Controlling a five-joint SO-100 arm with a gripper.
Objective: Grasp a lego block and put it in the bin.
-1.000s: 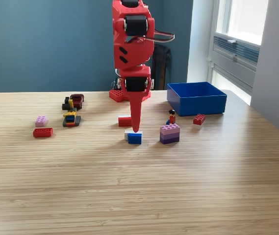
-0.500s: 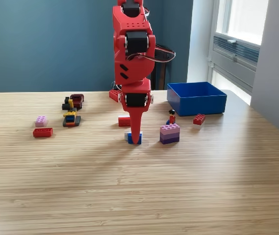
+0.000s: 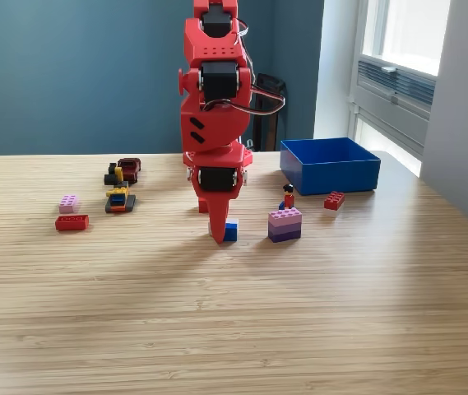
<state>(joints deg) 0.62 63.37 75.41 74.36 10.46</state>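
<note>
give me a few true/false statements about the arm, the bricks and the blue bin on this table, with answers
1. The gripper is down at the blue and white block. True.
2. The bin sits toward the exterior view's left. False: it is on the right, near the window.
3. A lego block already lies visibly inside the bin. False: none shows in it from this view.
4. A pink and purple block stack stands to the right of the gripper in the exterior view. True.
5. A small red block lies on the table just in front of the bin. True.
</note>
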